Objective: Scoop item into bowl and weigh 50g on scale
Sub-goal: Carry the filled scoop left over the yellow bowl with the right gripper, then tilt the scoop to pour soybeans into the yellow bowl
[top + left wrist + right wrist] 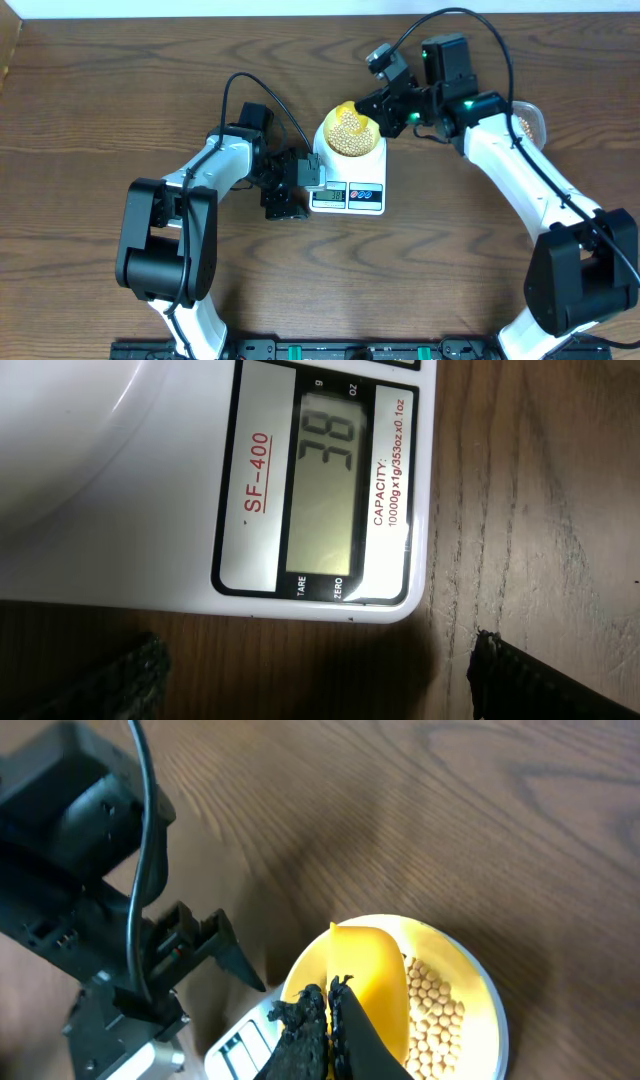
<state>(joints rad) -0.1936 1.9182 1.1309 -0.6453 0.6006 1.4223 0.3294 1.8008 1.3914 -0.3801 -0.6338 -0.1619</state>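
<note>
while the left arm lies bent low on the table, the left gripper faces the display corner of the scale, its fingers spread wide and holding nothing. the right arm reaches in from the right side; the right gripper presses its fingers together on a yellow scoop over the bowl, which stands on the scale with the beans inside. the scale says "sf-400", "38", "tare", "zero", "capacity: 10000g x 1g/353oz x 0.1oz".
</note>
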